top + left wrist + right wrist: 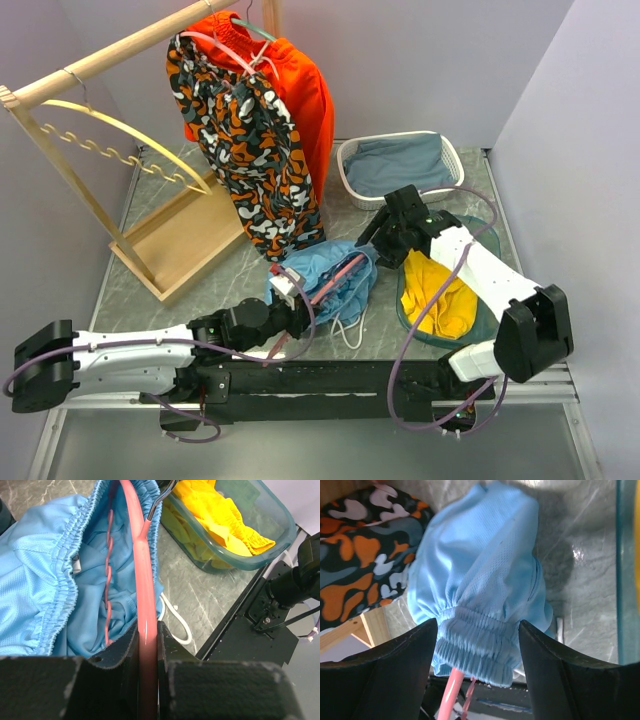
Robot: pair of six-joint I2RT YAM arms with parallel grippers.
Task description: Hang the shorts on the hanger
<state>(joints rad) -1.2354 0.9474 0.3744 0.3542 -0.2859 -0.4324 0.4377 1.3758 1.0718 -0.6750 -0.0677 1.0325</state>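
The light blue shorts (335, 275) lie bunched on the table between my two grippers, with the pink hanger (338, 280) pushed inside their gathered waistband. My left gripper (298, 300) is shut on the hanger's pink arm (141, 570); the notched lower bar runs inside the shorts (45, 595) and the metal hook (160, 497) pokes out at the far end. In the right wrist view my right gripper (477, 640) stands open, one finger on each side of the shorts' waistband (480, 625), the hanger (451, 692) showing beneath it.
A teal bin (485, 325) with yellow cloth sits under the right arm. A white basket (350, 180) holding grey-blue cloth stands behind. At the back left, a wooden rack (100, 60) carries a yellow hanger (120, 130), camouflage shorts (250, 150) and an orange garment (305, 85).
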